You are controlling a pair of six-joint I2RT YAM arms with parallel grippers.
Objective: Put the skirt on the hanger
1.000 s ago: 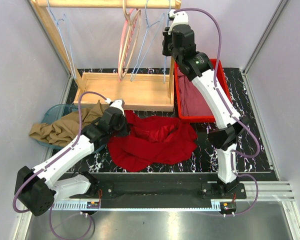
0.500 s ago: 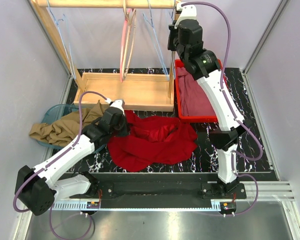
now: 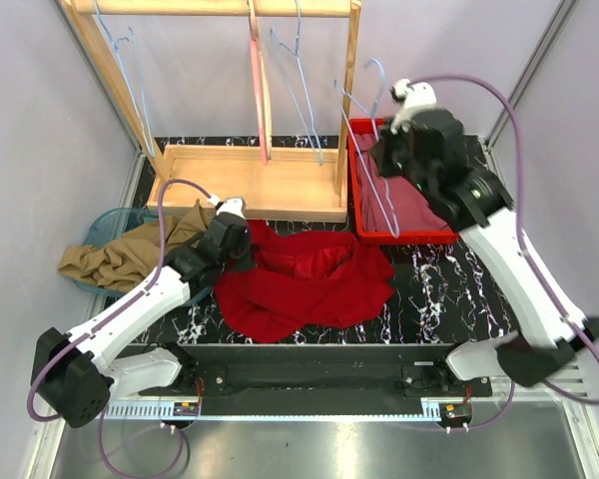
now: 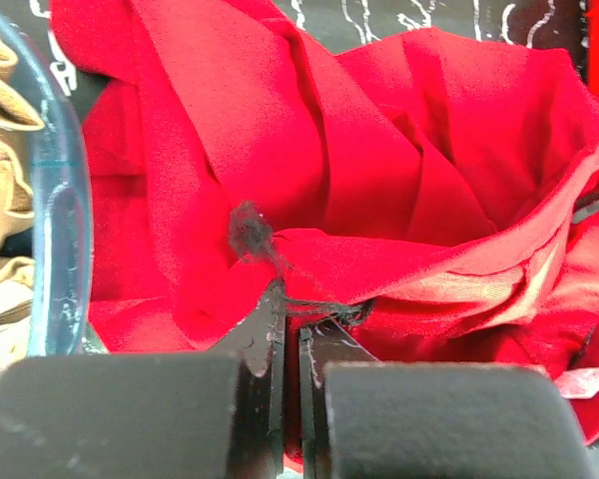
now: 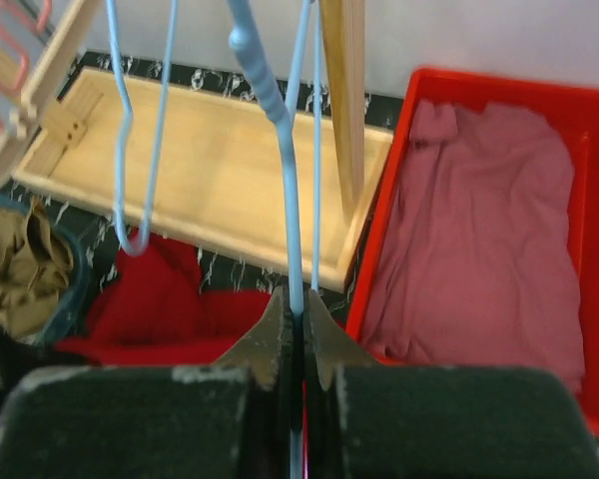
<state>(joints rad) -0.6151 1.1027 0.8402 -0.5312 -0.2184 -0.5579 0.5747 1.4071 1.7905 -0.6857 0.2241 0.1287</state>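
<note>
Left pincer [image 4: 291, 311] clenched on a fold of the red skirt [image 3: 314, 279], which lies crumpled on the counter [image 3: 429, 299]. Right pincer [image 5: 296, 317] grasps the blue wire hanger [image 5: 288, 200], held above the red bin [image 3: 409, 238], apart from the skirt.

We see open tabletop [image 3: 429, 299] right of the skirt [image 3: 304, 279]; wooden rack [image 3: 250, 185] and red bin [image 3: 419, 238] block the back.

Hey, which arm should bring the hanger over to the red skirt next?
Right. Its claw is shut on the blue hanger, held off the rack above the red bin, so it only needs to carry it across. The left claw is pinching the red skirt on the table.
</note>
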